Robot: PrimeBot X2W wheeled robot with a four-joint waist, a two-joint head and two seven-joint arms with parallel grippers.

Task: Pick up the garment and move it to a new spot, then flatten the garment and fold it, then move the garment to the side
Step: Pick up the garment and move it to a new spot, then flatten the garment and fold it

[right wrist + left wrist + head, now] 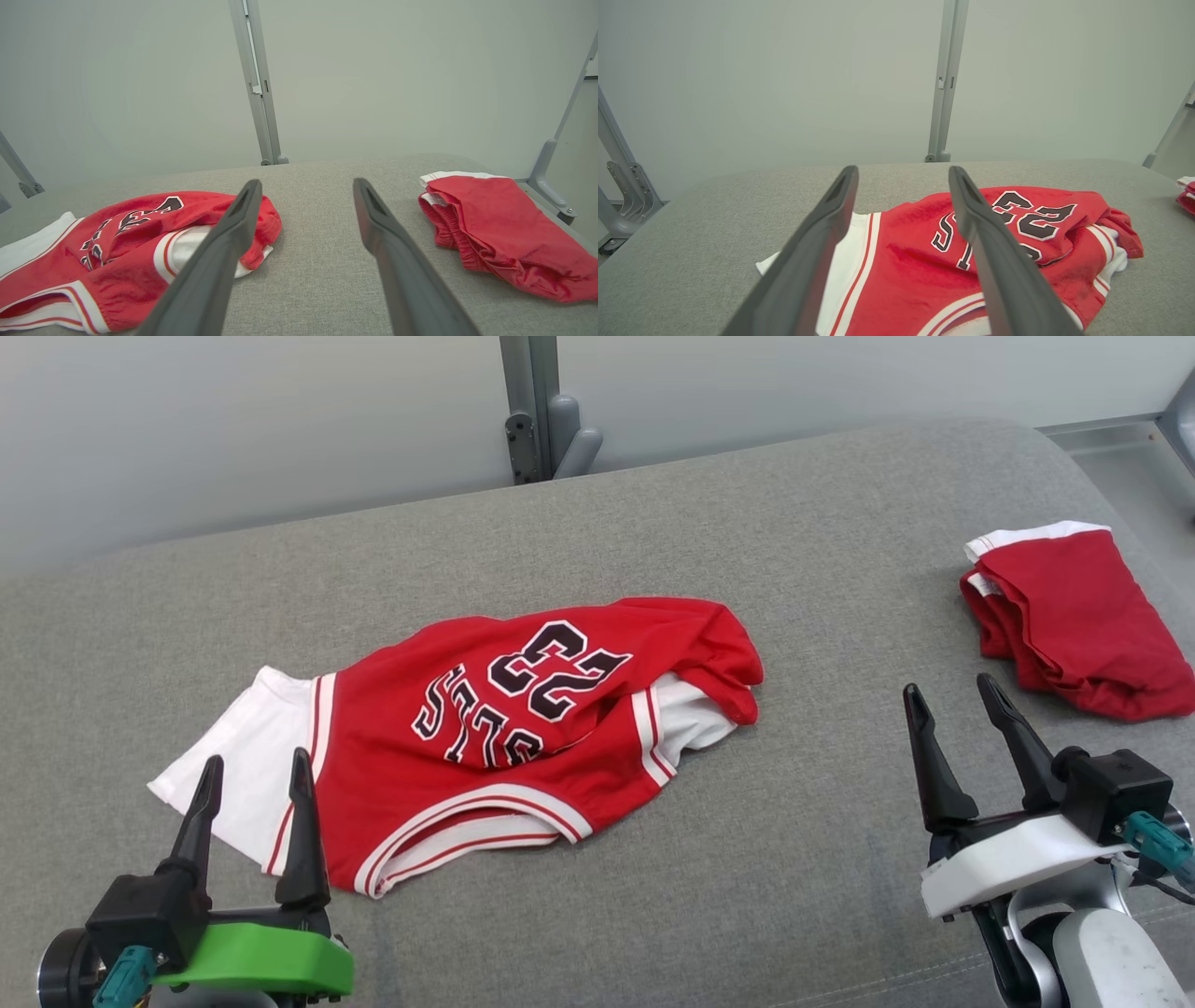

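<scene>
The garment (485,737) is a red jersey with white sleeves, white trim and the number 23, lying crumpled on the grey padded surface (653,541). It fills the lower middle of the left wrist view (915,261) and lies at the left in the right wrist view (117,252). My left gripper (254,777) stands open at the jersey's near left edge, fingertips over the white sleeve, holding nothing. My right gripper (954,696) stands open over bare fabric to the right of the jersey, empty as well.
A second red garment (1074,616) with white trim lies bunched at the surface's right edge, also at the right in the right wrist view (504,233). A grey post (532,411) rises behind the surface against a pale wall. A metal frame (621,186) stands at the left.
</scene>
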